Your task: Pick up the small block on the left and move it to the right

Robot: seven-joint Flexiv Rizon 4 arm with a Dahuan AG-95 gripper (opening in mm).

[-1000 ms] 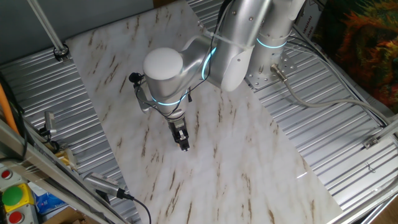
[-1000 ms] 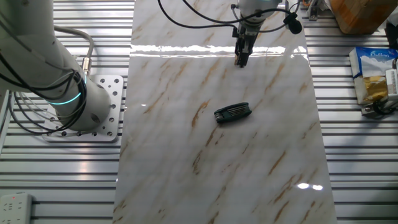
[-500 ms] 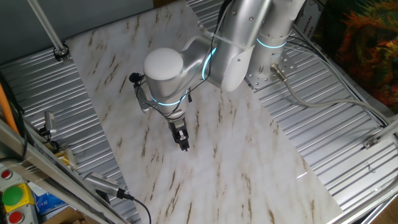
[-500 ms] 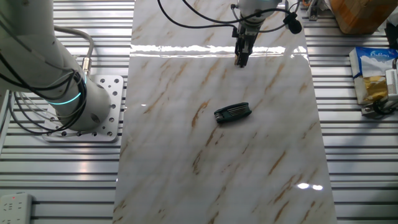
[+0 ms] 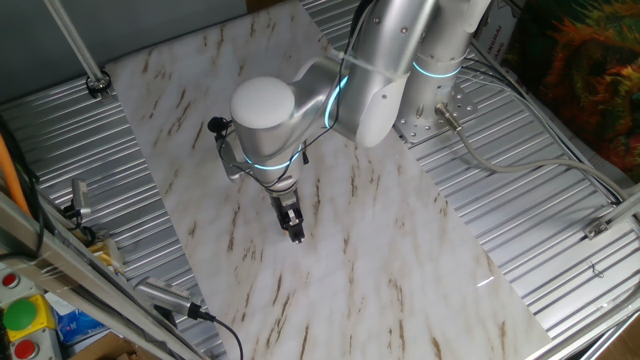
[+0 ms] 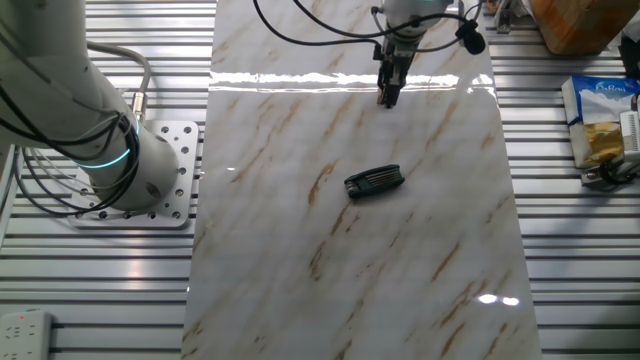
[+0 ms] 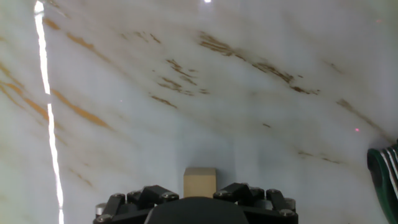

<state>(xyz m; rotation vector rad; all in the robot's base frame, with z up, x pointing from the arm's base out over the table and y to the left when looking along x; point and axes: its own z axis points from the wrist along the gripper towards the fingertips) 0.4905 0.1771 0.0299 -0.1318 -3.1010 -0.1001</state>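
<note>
The small block [image 7: 199, 181] is a plain tan cube that shows only in the hand view, between the two dark fingers at the bottom edge. My gripper [image 7: 199, 193] is open, not closed on it. In one fixed view the gripper [image 5: 295, 232] points down, low over the marble board [image 5: 400, 260]. In the other fixed view the gripper [image 6: 388, 97] stands at the far middle of the board, and its fingers hide the block. I cannot tell whether the block touches the board.
A flat dark oblong piece with greenish edge [image 6: 373, 182] lies mid-board, also at the right edge of the hand view [image 7: 385, 171]. The arm's base [image 6: 130, 170] stands left of the board. Boxes [image 6: 600, 120] sit at the right. Ribbed metal tabletop [image 5: 520, 200] surrounds the board.
</note>
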